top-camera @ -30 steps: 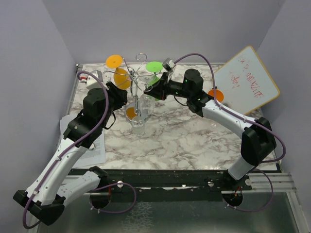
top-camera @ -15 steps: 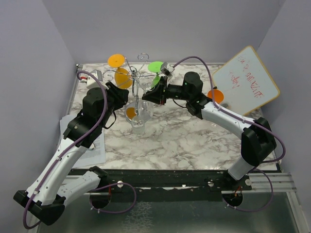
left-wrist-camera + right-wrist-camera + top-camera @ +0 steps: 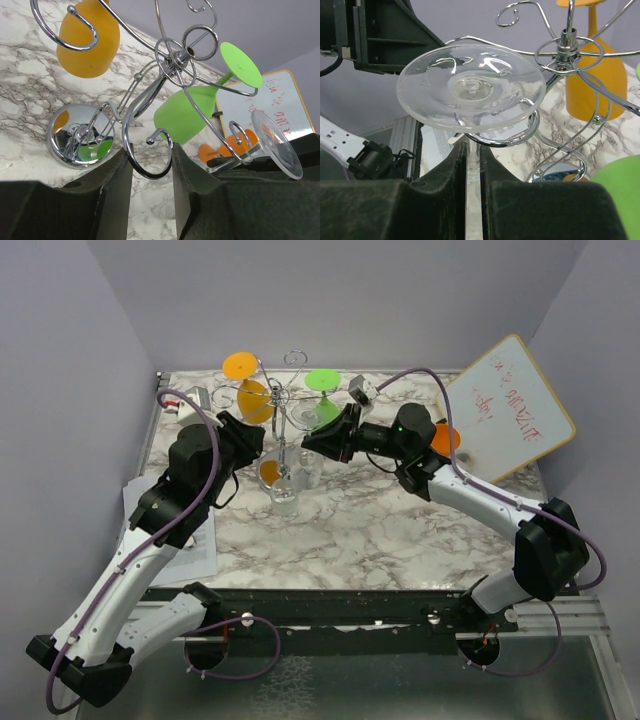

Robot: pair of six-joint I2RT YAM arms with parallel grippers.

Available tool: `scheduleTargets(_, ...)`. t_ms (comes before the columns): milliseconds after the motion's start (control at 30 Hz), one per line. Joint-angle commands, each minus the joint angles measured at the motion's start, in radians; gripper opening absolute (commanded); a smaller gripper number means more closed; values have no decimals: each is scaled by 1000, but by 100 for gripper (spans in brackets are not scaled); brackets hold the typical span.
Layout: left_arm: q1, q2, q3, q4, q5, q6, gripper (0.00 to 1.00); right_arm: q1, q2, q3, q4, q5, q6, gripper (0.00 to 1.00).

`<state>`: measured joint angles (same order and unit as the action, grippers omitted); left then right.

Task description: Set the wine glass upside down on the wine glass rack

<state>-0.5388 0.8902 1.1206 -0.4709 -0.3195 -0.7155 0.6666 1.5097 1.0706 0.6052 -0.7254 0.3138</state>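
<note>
Gripping the clear wine glass (image 3: 470,90) by its stem, our right hand (image 3: 472,167) is closed narrow around it. The glass is upside down, its foot on top and just above a curled arm of the wine glass rack (image 3: 568,50), right beside the stem. Our left hand (image 3: 150,172) is partly closed on another scroll end of the rack, with fingers (image 3: 117,195) touching both sides. A green glass (image 3: 182,117) and an orange glass (image 3: 87,45) hang bowl-down from the rack, which stands on the marble counter (image 3: 400,530).
</note>
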Motion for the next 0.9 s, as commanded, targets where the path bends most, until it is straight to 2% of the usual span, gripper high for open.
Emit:
scheduleTargets(0,-1,-24,-7,-19,-38,57,29,10,-30,-14,47,122,-24,1)
scheduleTargets(367,-1,-38,-7,-39,-45,62,35,9,18,-36,36,232,-70,8)
scheduleTargets(400,-1,-41,-7,-41,-45,63,36,8,20,-39,35,228,-71,13)
scheduleTargets(500,-1,-42,1,-46,-38,75,44,8,24,-50,29,178,-114,35)
scheduleTargets(567,-1,-45,9,-46,-19,93,49,8,32,-41,-18,158,-159,40)
scheduleTargets(667,-1,-46,27,-48,-3,122,55,8,38,-25,-73,150,-198,44)
scheduleTargets(767,-1,-51,42,-57,-9,139,60,9,30,-27,-65,138,-186,49)
scheduleTargets(867,-1,-60,59,-69,-10,154,66,9,9,-28,-59,129,-161,58)
